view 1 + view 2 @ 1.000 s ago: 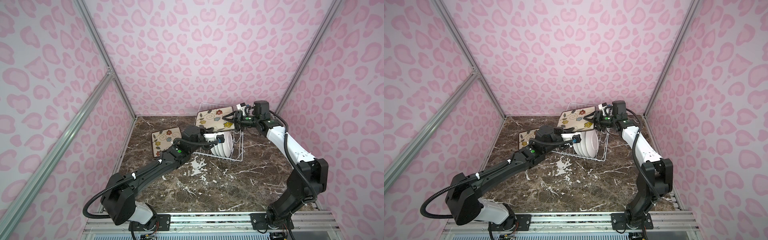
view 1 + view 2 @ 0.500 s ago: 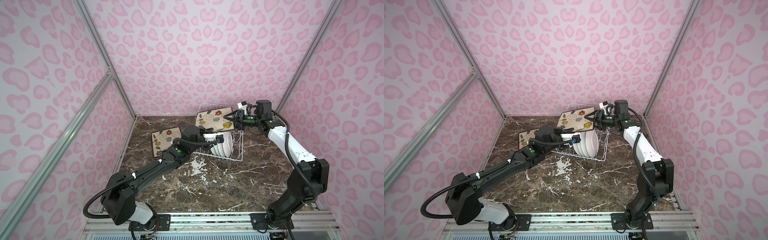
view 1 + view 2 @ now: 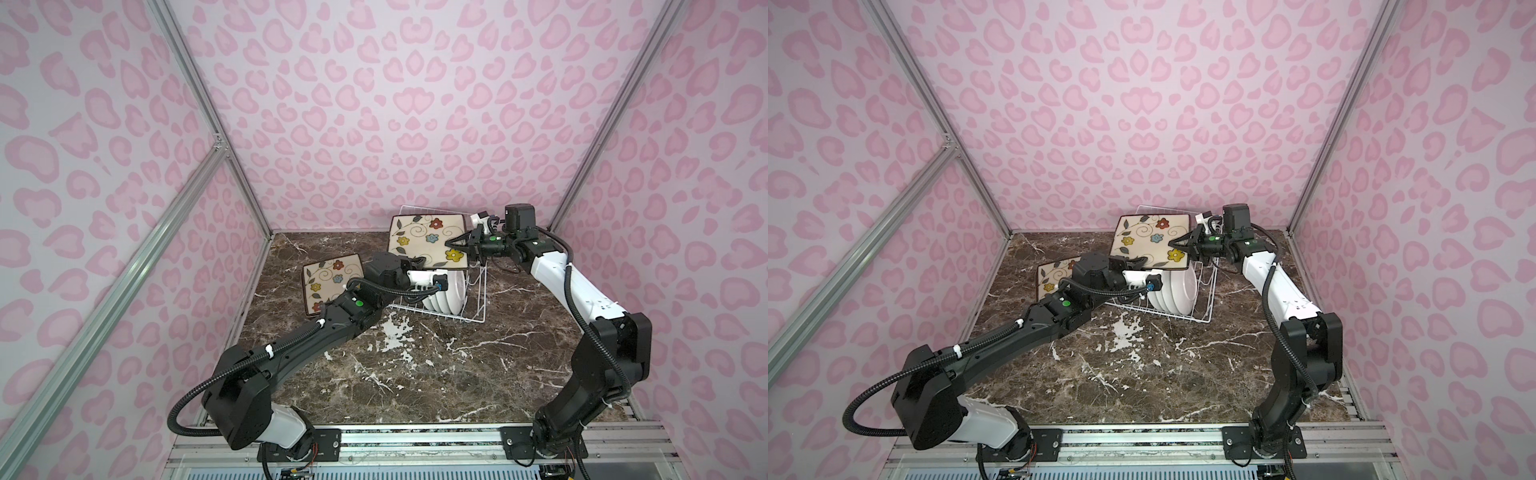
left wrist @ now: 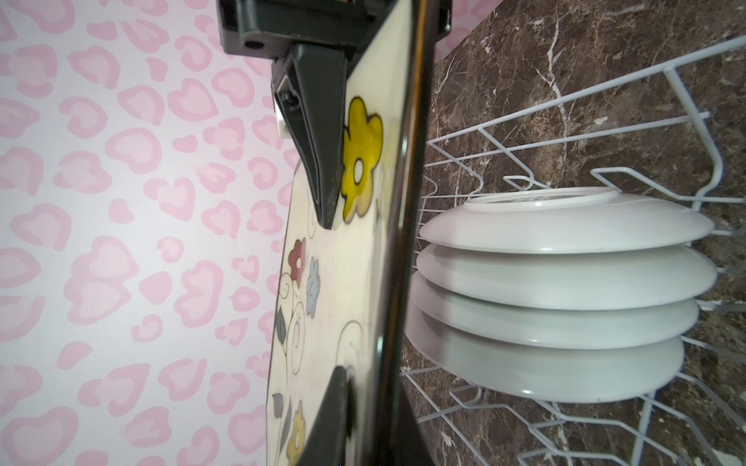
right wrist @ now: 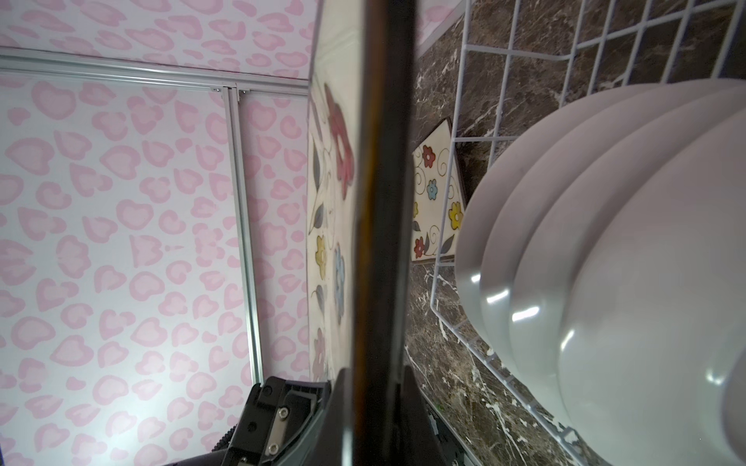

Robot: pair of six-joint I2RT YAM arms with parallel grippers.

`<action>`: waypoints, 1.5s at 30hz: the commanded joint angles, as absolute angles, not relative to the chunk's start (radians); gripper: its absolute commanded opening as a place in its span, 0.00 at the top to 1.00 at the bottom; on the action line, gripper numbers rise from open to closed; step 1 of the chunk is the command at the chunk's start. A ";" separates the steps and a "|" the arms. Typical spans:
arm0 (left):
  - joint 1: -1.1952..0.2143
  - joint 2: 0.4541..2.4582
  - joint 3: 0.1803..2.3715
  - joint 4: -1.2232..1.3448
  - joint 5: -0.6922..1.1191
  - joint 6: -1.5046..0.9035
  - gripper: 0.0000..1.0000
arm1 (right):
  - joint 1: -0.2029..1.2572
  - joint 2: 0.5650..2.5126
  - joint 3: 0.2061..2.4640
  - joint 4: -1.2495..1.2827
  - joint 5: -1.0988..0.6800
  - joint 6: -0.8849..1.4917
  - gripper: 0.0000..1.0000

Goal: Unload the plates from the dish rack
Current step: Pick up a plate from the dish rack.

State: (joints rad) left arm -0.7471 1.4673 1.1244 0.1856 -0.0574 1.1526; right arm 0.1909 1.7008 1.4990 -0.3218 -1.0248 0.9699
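Hanging tilted above the rectangular white wire dish rack point(image 3: 477, 295), a square plate with a cream face, coloured flowers and a dark brown back point(image 3: 419, 237) is clamped from two sides. The left jaws are closed on its lower edge, on the side toward the left arm point(image 3: 316, 336). The right jaws are closed on its right corner, one black finger point(image 4: 319, 141) pressed to the cream face beside a yellow flower. Below it, four round white plates point(image 3: 451, 293) stand on edge in the rack, their rims close to the square plate's back. A second square flowered plate point(image 3: 326, 280) lies face up on the brown marble worktop point(image 3: 415, 374), just beside the rack's left end.
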 commanded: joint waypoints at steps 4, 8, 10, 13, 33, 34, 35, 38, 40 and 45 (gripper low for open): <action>-0.744 1.490 1.152 0.442 -0.075 1.073 0.95 | 0.193 1.689 1.494 -0.221 -1.073 0.928 1.00; -0.744 1.510 1.171 0.445 -0.108 1.036 0.70 | 0.192 1.676 1.463 -0.154 -1.051 0.966 1.00; -0.743 1.511 1.180 0.425 -0.104 1.012 0.51 | 0.186 1.667 1.448 -0.091 -1.036 1.007 1.00; -0.741 1.507 1.180 0.412 -0.093 0.996 0.30 | 0.175 1.656 1.416 0.057 -1.014 1.101 1.00; -0.515 1.378 1.434 -0.025 0.275 0.119 0.02 | 0.104 1.623 1.345 0.330 -0.901 1.150 1.00; -0.495 1.387 1.454 -0.045 0.305 0.066 0.02 | 0.104 1.619 1.341 0.326 -0.899 1.139 1.00; -0.474 1.402 1.485 -0.066 0.335 0.009 0.01 | 0.104 1.617 1.335 0.326 -0.899 1.132 1.00; -0.414 1.468 1.569 -0.128 0.445 -0.136 0.01 | 0.104 1.615 1.314 0.350 -0.905 1.123 1.00; -0.374 1.518 1.599 -0.140 0.540 -0.220 0.01 | 0.104 1.615 1.302 0.381 -0.914 1.124 1.00; -0.306 1.645 1.644 -0.124 0.730 -0.412 0.02 | 0.119 1.619 1.296 0.398 -0.935 1.091 1.00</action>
